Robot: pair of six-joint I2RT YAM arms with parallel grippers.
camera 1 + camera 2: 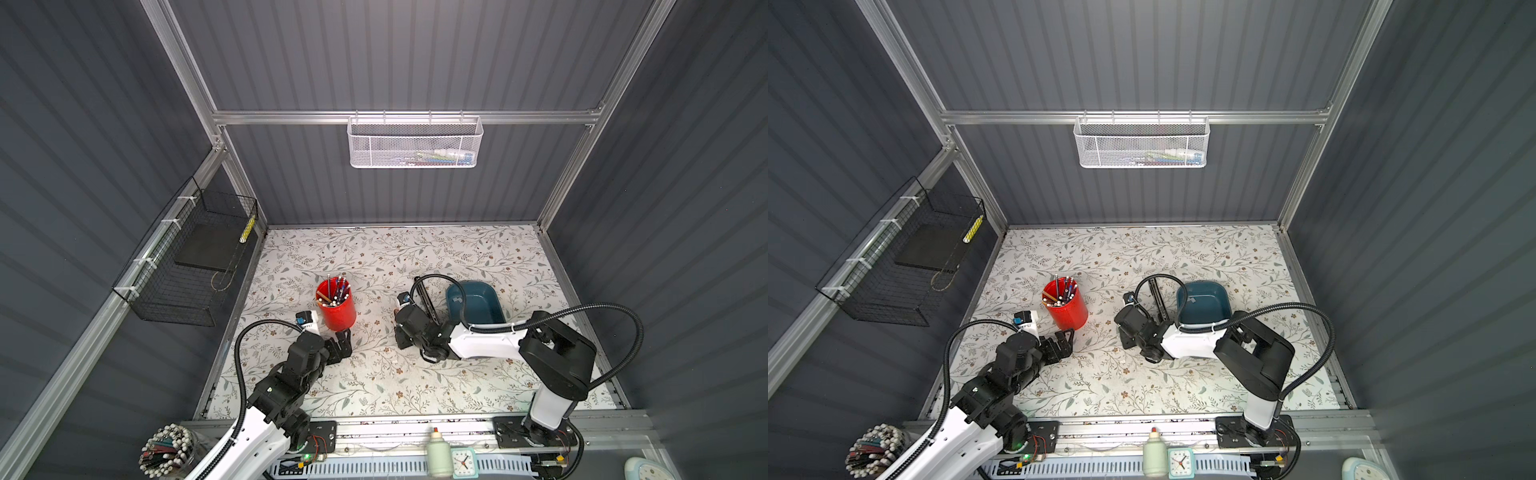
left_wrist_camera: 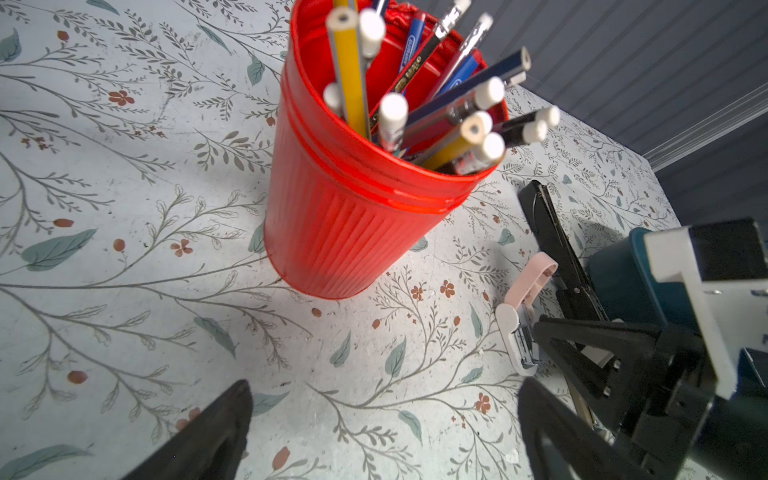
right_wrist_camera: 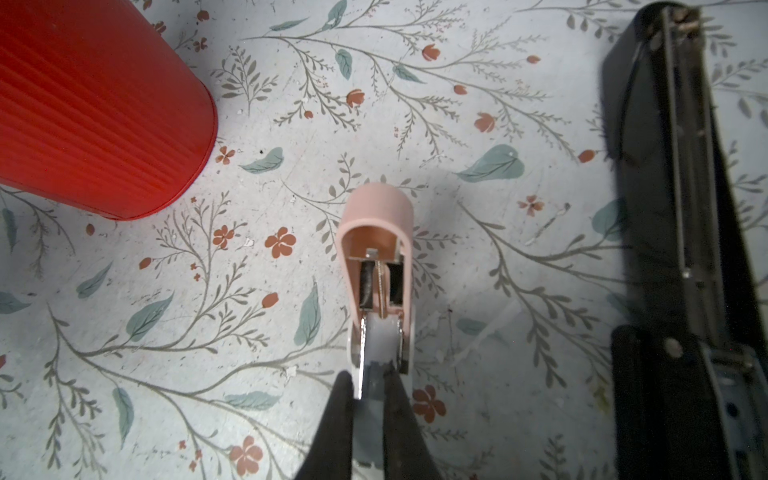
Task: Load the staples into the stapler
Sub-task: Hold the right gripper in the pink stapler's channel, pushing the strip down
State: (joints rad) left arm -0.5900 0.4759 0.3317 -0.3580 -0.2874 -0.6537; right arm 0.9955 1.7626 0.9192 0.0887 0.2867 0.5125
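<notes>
- Right gripper (image 3: 368, 382) holding a grey staple strip at the pink stapler (image 3: 376, 224), whose lid is swung open.
- Black stapler (image 3: 673, 166) lies open just beside it.
- Staples (image 1: 457, 299): small grey strip in the teal tray (image 1: 484, 305), beyond the right arm.
- Left gripper (image 2: 382, 415) jaws apart, near the red cup (image 2: 353, 216).

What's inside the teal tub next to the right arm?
In both top views, a small grey staple strip lies in the teal tub by one wall. The right arm covers the tub's near end, hiding anything there.
</notes>
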